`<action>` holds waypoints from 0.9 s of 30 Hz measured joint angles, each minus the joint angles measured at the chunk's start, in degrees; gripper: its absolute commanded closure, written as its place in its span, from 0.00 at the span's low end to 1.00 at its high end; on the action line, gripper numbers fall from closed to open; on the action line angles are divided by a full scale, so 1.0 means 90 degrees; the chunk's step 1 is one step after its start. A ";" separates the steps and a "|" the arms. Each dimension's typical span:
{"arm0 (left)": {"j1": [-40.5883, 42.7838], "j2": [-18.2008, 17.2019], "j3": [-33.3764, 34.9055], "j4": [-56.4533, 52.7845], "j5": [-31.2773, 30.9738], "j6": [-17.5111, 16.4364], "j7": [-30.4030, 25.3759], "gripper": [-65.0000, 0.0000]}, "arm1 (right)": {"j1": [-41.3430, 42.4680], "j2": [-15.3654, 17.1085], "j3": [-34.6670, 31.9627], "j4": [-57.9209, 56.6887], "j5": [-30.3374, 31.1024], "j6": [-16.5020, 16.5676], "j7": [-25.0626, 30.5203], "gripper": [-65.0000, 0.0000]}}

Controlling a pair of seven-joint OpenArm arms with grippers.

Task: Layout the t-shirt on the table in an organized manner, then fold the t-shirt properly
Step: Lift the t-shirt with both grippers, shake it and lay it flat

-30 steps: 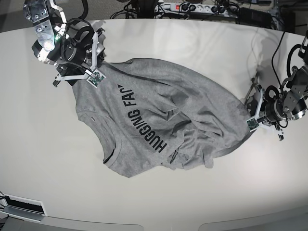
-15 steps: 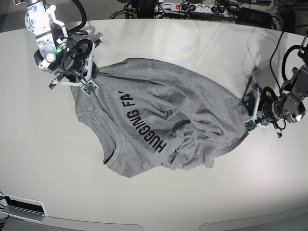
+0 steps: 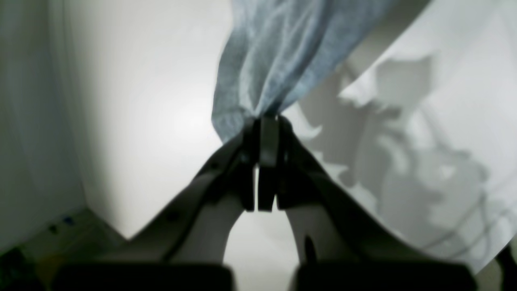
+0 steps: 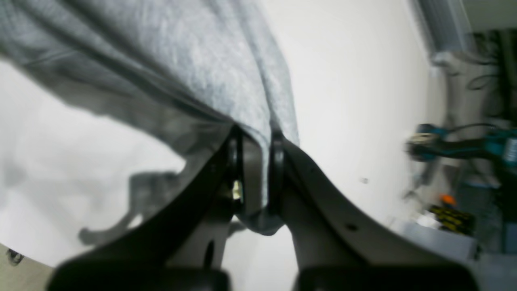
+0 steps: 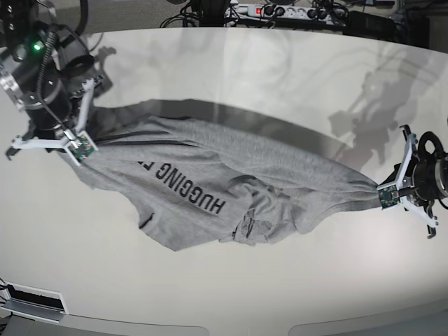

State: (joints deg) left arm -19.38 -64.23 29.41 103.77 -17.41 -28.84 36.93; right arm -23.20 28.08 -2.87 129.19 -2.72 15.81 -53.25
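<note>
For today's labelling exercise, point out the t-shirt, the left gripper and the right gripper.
t-shirt (image 5: 183, 187), base view, on the black lettering.
left gripper (image 3: 266, 133), left wrist view, closed tips pinching cloth.
right gripper (image 4: 255, 151), right wrist view, between the tips clamping cloth.

The left gripper (image 3: 264, 133) is reaching up from six o'clock toward the middle of the left wrist view, its two dark fingers (image 3: 226, 169) pressing together at the tips and pinching a bunched edge of the t-shirt (image 3: 278, 56). The grey cloth is fanning out from that pinch toward twelve and one o'clock, wrinkling into long folds as it is rising off the surface. The glossy white table (image 3: 153, 121) is filling the background, glaring brightest at nine o'clock. Soft shadows of the arm and cables are lying across the table at three and four o'clock. Everything is looking somewhat blurred.
</note>
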 measured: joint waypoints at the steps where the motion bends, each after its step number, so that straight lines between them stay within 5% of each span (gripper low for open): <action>1: 0.0000 -0.0163 0.0000 0.0216 -0.0007 -0.0005 0.0017 1.00 | -0.0138 0.0039 0.0199 0.0228 0.0012 0.0022 0.0000 1.00; 15: -0.0053 -0.2429 0.0007 0.2820 -0.0658 -0.0151 0.0945 1.00 | -0.1700 0.0158 0.2793 0.0563 0.2072 0.0998 -0.0668 1.00; 21: -0.0053 -0.2703 0.0005 0.3419 -0.2106 -0.1311 0.1729 1.00 | -0.2166 0.0158 0.3555 0.0563 0.3665 0.1715 -0.1462 1.00; 27: -0.0056 -0.2703 0.0005 0.3439 -0.3954 -0.1234 0.2667 1.00 | -0.2754 0.0330 0.3849 0.0561 0.5044 0.2193 -0.2407 1.00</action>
State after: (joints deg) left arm -19.88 -88.55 29.45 134.72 -52.99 -39.94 60.93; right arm -47.99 31.05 31.77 134.23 42.68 35.55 -74.91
